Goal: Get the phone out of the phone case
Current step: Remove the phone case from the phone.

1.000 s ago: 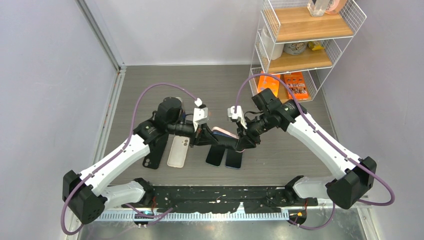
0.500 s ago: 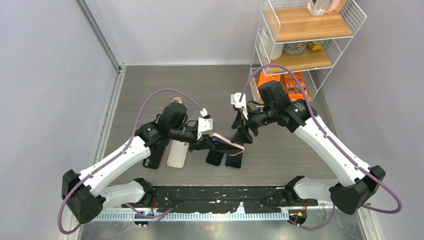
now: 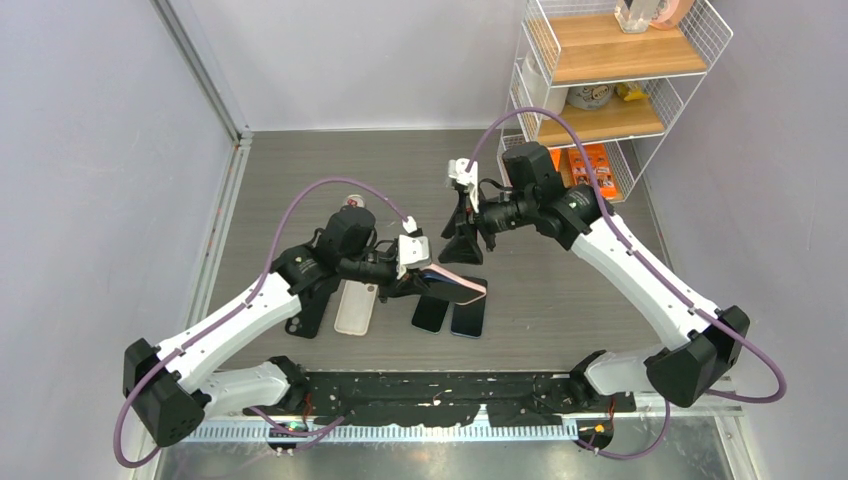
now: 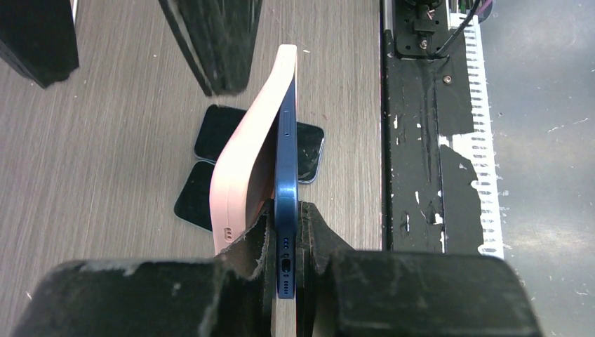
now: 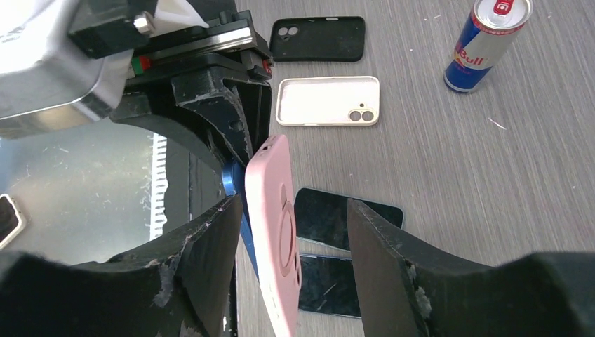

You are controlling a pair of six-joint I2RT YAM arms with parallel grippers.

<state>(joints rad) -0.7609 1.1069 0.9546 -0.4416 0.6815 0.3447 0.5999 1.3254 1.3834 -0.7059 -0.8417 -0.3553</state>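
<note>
My left gripper (image 4: pixel 285 217) is shut on the bottom end of the blue phone (image 4: pixel 285 161), held on edge above the table. The pink phone case (image 4: pixel 249 147) is peeled off that end and bows away from the phone, still on at the far end. From above, the left gripper (image 3: pixel 418 280) holds phone and case (image 3: pixel 458 287) over the table's middle. My right gripper (image 3: pixel 462 245) hangs open just behind them. In the right wrist view the pink case (image 5: pixel 277 232) and a strip of blue phone (image 5: pixel 233 181) stand between the spread fingers of the right gripper (image 5: pixel 293 203), untouched.
Two dark phones (image 3: pixel 430 312) (image 3: pixel 468 318) lie flat under the held phone. A white case (image 3: pixel 356 303) and a black case (image 3: pixel 306 310) lie to the left. A Red Bull can (image 5: pixel 486 43) stands behind them. A wire shelf (image 3: pixel 600 90) fills the back right corner.
The right gripper has opened, let go of the case's end and drawn back and up. The left gripper keeps the phone and has held it about in place.
</note>
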